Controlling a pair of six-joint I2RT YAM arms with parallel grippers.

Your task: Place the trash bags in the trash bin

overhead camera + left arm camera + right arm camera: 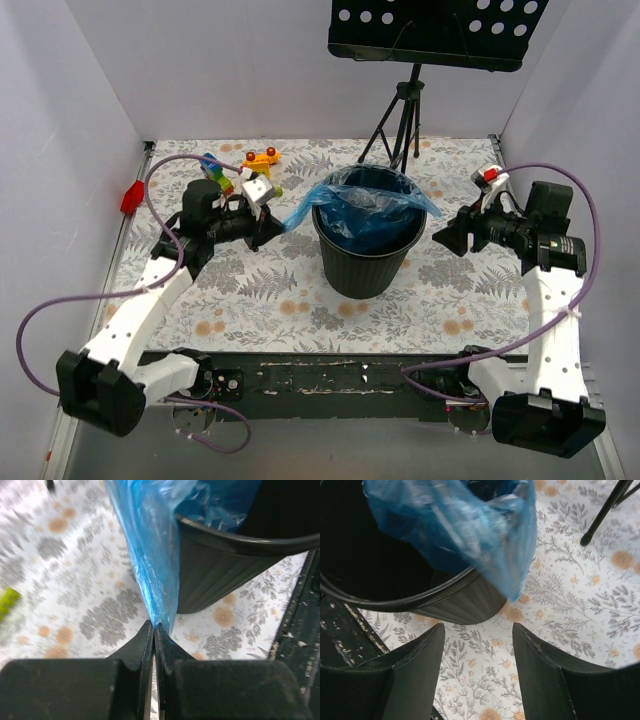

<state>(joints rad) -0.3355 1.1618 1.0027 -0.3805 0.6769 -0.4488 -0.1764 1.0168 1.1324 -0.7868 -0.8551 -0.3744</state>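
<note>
- On the flower-patterned table (250,300), a black bin (365,262) stood upright near the middle, between the two arms.
- A blue bag (372,205) sat loosely inside the bin, its thin, crinkled film filling the mouth and spilling over the rim on both sides.
- The left hand (154,630) was clamped on a corner of the bag, its fingers pinched together with the film caught between the tips.
- That corner was drawn out over the left side of the rim, making a stretched strip of blue that ran from the bin down to the left hand.
- The left hand sat just beside the bin's left wall, apart from it.
- The right hand (479,630) was spread wide with nothing between its fingers, and it pointed at the bin from the right.
- A flap of the bag hung over the right side of the rim, near the right hand but clear of it.
- Behind the bin, a black music stand (430,35) stood on a tripod.
- Some coloured toy blocks (262,158) lay at the far left of the table, beyond the left hand.
</note>
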